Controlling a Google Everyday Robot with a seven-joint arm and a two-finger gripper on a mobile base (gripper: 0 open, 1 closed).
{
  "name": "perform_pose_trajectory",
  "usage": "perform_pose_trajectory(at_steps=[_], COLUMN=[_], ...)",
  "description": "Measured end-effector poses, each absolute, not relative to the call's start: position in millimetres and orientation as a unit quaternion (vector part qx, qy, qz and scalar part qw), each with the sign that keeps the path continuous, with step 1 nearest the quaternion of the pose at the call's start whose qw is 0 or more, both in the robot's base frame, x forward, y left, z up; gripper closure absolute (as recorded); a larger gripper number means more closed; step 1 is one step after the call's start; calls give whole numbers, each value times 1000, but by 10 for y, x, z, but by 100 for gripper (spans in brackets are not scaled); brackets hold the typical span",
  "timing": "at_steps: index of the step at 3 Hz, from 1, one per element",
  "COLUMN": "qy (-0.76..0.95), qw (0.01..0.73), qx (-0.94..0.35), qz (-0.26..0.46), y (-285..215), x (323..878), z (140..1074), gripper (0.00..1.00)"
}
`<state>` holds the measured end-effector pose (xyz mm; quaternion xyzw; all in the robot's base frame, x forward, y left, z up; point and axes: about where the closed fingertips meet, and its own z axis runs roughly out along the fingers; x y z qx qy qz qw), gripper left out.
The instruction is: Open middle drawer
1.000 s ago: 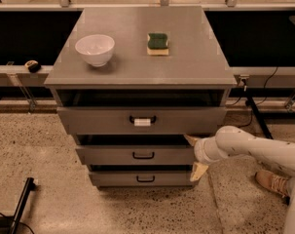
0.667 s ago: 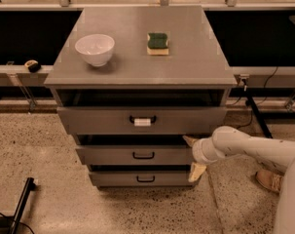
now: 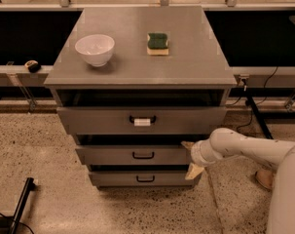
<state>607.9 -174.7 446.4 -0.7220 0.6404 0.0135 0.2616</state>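
Note:
The grey cabinet has three drawers. The middle drawer (image 3: 113, 155) is the low second one, with a small black loop handle (image 3: 143, 155). It stands out a little, with a dark gap above it. My gripper (image 3: 191, 158) is at the right end of this drawer's front, far to the right of the handle. Its cream fingers are spread: one fingertip (image 3: 187, 144) is at the front's upper edge and the other is below its lower right corner. The white arm (image 3: 244, 149) comes in from the right.
The top drawer (image 3: 98, 121), with a white tag on its handle, is pulled partly out. The bottom drawer (image 3: 118, 179) sits below. A white bowl (image 3: 95, 48) and a green sponge (image 3: 157, 43) are on the cabinet top. A black bar (image 3: 23, 199) lies on the floor at left.
My gripper and arm have edged slightly left along the middle drawer's right end. The drawers have not visibly moved.

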Motion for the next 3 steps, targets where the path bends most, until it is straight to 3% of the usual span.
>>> perform_pose_trajectory(at_steps=[1,2,3], qy=[637,635,635], qw=[260,257,258], qx=[-726,-728,-727], qz=[21,29,30], y=[-1685,-1641,-1638], x=[6064,6057,6059], z=[4462,4437,4478], gripper=[41,47,29])
